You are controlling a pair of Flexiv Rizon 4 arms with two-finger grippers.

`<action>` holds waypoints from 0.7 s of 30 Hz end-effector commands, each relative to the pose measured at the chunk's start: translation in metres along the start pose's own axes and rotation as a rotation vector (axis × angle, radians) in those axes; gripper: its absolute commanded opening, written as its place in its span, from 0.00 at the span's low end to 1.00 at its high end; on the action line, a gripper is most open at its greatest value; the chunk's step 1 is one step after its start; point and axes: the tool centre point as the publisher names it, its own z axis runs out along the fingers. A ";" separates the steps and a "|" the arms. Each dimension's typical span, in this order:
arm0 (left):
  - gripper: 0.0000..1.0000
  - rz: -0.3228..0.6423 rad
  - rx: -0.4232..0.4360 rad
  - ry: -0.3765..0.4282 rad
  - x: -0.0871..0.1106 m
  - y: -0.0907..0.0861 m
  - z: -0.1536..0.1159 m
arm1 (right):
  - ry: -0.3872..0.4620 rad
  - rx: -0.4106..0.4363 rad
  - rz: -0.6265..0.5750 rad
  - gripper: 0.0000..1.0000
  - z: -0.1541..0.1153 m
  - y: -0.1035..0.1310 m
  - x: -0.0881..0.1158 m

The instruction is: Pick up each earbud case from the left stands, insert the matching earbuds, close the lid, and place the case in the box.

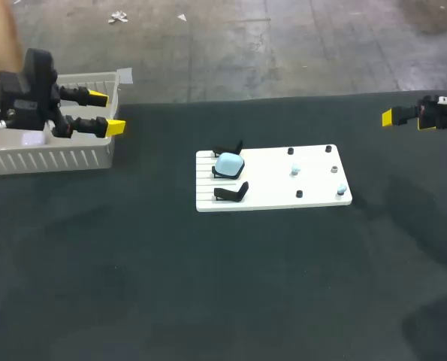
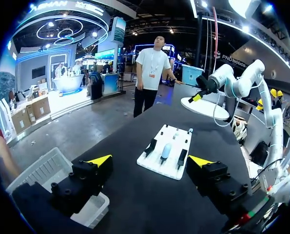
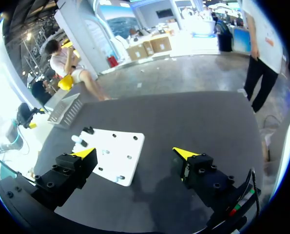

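Dark cloth covers the table [image 1: 208,286].

Head view: a white board [image 1: 313,197] lies near the table's middle. Three black stands [image 1: 231,193] sit in a row at its left end. The light-blue earbud case [image 1: 228,165] rests on the middle stand with its lid down; the other two stands are bare. Small pale earbuds [image 1: 295,172] and black pegs [image 1: 290,151] are scattered over the board's right half. A white slatted basket [image 1: 50,158] stands at the table's far left edge. The left gripper [image 1: 107,112] hangs over the basket's right end with its fingers spread wide and nothing in them. The right gripper [image 1: 407,117] is at the far right edge, well apart from the board; its spread cannot be judged from here.

Left wrist view: the left gripper [image 2: 151,163] stands wide, gripping nothing. The basket [image 2: 42,170] lies under and beside one finger. The board [image 2: 170,169] is ahead, and the earbud case [image 2: 166,151] sits between two black stands [image 2: 150,146].

Right wrist view: the right gripper [image 3: 135,153] is wide and unloaded. The board [image 3: 120,146] lies ahead of it, nearer one finger, and the basket [image 3: 66,109] is beyond at the table's edge. The case can be made out here by the black stands.
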 end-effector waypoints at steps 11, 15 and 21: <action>1.00 0.148 0.186 0.009 -0.003 -0.003 0.072 | 0.001 -0.003 -0.001 1.00 0.001 -0.001 0.000; 1.00 0.186 0.237 0.048 0.003 -0.006 0.098 | 0.001 -0.003 -0.001 1.00 0.001 -0.001 0.000; 1.00 0.211 0.291 0.064 0.012 -0.011 0.128 | 0.001 -0.003 -0.001 1.00 0.001 -0.001 0.000</action>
